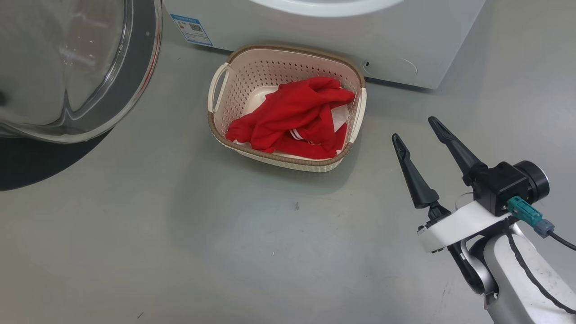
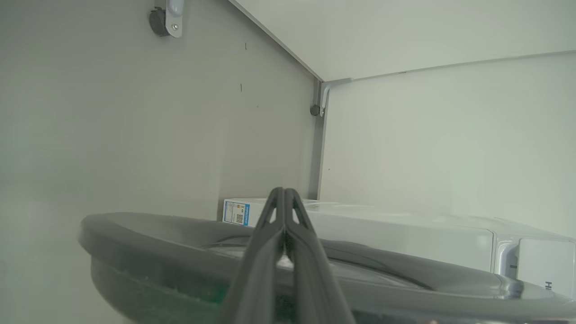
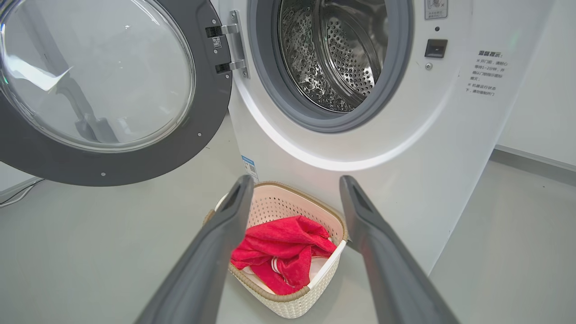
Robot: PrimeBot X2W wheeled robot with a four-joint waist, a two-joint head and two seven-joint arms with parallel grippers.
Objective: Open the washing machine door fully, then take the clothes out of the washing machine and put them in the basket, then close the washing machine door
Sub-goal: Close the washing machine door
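Red clothes (image 1: 292, 119) lie in the basket (image 1: 288, 48) before the washer (image 1: 315, 36), door (image 1: 143, 67) open at left. Right gripper (image 1: 414, 128) hangs spread, near right; left gripper (image 2: 284, 193), by the door, is pressed shut.

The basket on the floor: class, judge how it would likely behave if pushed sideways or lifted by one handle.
The basket looks light: perforated plastic walls, holding only soft clothes, so a push would probably slide it over the smooth floor. Lifted by one handle, it would likely tilt, and the clothes could slump to the low side.
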